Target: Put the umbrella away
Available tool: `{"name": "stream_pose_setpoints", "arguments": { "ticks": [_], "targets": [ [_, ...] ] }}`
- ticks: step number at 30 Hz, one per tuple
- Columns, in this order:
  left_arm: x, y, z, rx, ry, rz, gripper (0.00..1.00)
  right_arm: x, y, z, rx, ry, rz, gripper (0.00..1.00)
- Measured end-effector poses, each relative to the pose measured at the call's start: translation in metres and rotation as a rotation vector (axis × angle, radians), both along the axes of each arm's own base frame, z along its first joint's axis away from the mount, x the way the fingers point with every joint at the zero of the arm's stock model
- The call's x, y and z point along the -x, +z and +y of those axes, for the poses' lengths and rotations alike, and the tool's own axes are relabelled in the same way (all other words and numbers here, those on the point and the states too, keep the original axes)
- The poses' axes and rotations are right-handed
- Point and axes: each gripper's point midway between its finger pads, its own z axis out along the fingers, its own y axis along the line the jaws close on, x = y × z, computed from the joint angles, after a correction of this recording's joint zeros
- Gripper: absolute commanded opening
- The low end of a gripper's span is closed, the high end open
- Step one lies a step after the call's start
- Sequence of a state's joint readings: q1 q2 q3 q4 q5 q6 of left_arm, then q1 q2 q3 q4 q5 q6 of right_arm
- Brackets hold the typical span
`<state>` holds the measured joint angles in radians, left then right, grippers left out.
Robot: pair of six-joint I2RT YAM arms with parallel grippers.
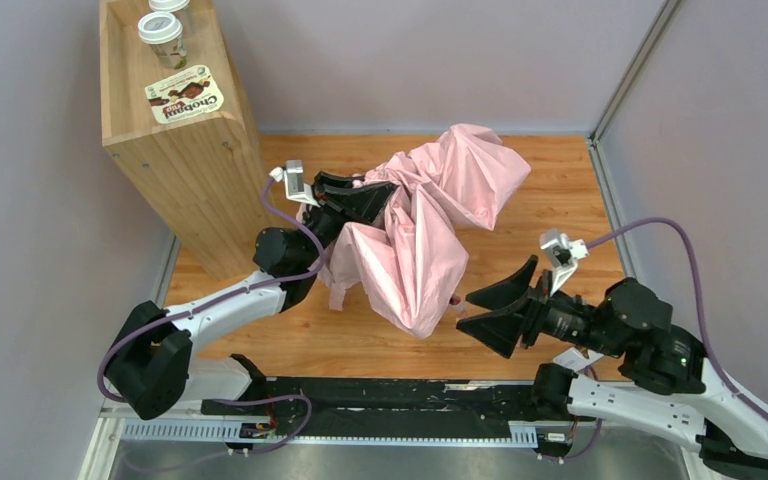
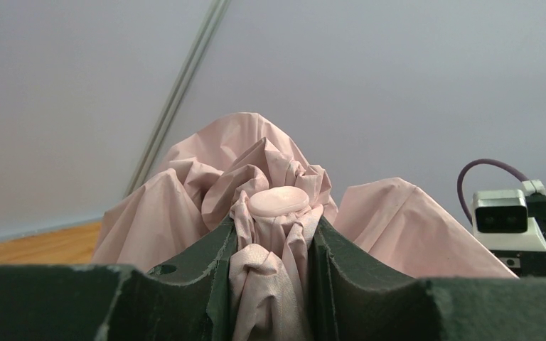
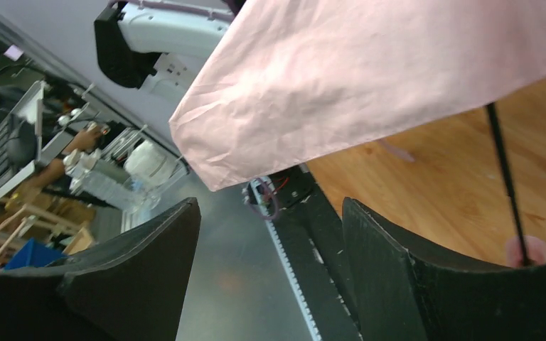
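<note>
The umbrella is a crumpled pale pink canopy held above the wooden table, its folds hanging from the middle toward the front. My left gripper is shut on the bunched fabric just below the umbrella's round pink top cap; the fabric fills the gap between the fingers. My right gripper is open and empty, just right of the canopy's lowest fold. In the right wrist view the pink fabric hangs above the open fingers, and a black shaft runs down to a pink handle.
A tall wooden box stands at the back left with two lidded cups and a Chobani lid on top. Grey walls close the back and right. A black rail runs along the near edge.
</note>
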<state>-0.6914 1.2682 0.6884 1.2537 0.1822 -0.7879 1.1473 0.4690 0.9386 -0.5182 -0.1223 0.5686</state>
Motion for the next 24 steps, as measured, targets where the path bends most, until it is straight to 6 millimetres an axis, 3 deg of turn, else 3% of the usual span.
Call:
{"name": "stream_pose_setpoints", "arguments": {
  "ticks": [3,6,10,12,14,17,22,23,24],
  "targets": [
    [0.0,-0.001,-0.001,-0.006,-0.005,0.001,0.0,-0.013,0.007,-0.019,0.011,-0.105,-0.054,0.76],
    [-0.001,-0.005,-0.002,-0.018,-0.004,0.016,0.0,-0.018,0.033,-0.025,-0.005,-0.135,-0.118,0.77],
    [-0.011,-0.016,-0.003,-0.05,0.028,0.081,0.0,-0.036,0.07,-0.008,0.031,-0.175,-0.15,0.83],
    [-0.018,-0.022,-0.001,-0.068,0.058,0.121,0.0,-0.048,0.073,0.005,0.076,-0.206,-0.132,1.0],
    [-0.025,-0.027,0.002,-0.094,0.096,0.156,0.0,-0.058,0.067,0.019,0.132,-0.222,-0.107,1.0],
    [-0.034,-0.029,0.01,-0.116,0.164,0.197,0.0,-0.063,0.04,0.036,0.237,-0.227,-0.082,1.0],
    [-0.046,-0.036,0.019,-0.144,0.244,0.257,0.0,-0.065,0.004,0.046,0.398,-0.272,-0.149,0.98],
    [-0.047,-0.038,0.019,-0.152,0.254,0.267,0.0,-0.068,0.0,0.044,0.421,-0.297,-0.173,0.88],
    [-0.049,-0.041,0.02,-0.159,0.261,0.277,0.0,-0.071,-0.002,0.043,0.442,-0.325,-0.197,0.69]
  ]
}}
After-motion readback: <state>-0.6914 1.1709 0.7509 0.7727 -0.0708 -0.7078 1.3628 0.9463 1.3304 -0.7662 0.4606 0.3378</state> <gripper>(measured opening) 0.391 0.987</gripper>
